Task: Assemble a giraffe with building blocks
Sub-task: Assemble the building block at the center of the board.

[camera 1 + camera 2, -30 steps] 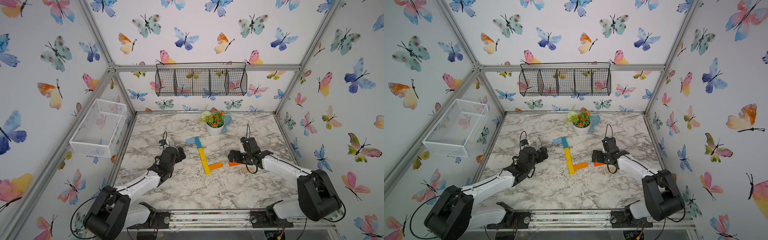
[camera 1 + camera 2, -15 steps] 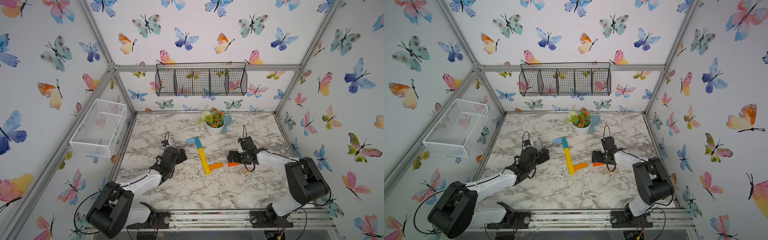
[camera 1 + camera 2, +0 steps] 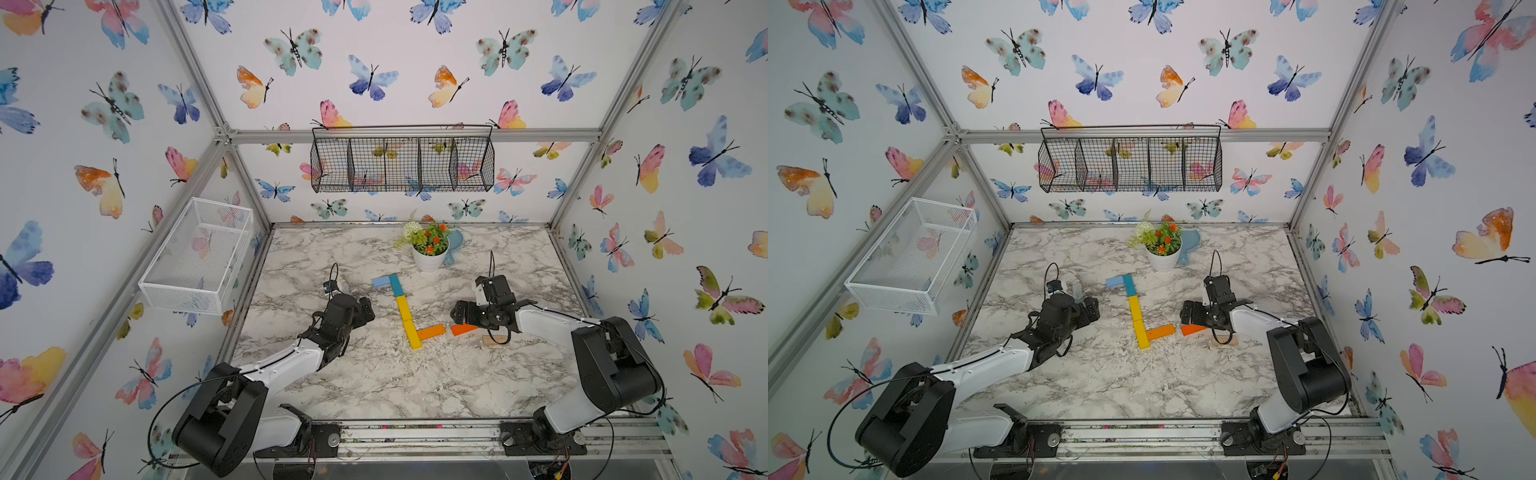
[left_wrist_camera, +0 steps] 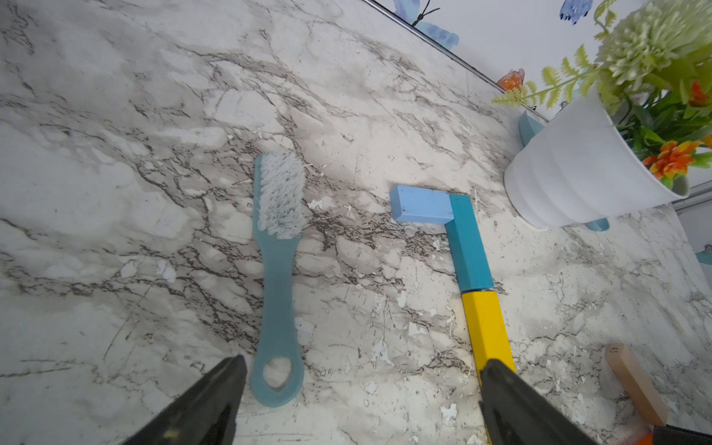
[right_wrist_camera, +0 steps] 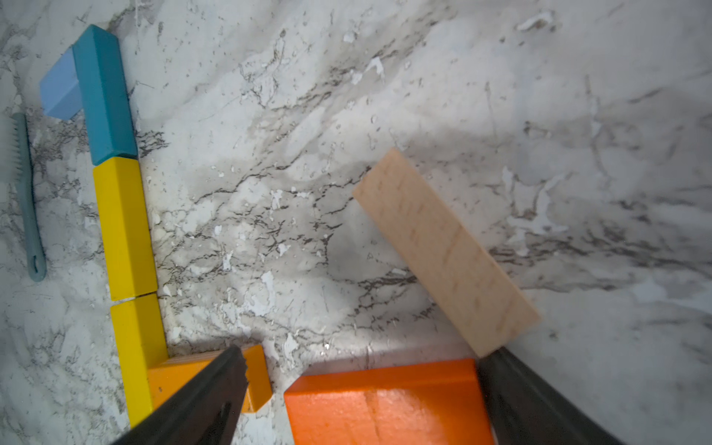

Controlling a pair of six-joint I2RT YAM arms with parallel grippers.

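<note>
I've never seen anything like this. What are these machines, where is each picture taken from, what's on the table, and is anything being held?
These are two robot arms mounted at a table's near edge, each ending in a two-fingered claw. The two wide pictures come from two cameras overhead; the close-ups come from cameras on the arms' wrists. On the table lie a blue block against a teal block, then two yellow blocks in line, with an orange block branching sideways. A second orange block lies inside the open right claw, not gripped. A wood block, a brush and a flower pot sit nearby. The left claw is open and empty.
</note>
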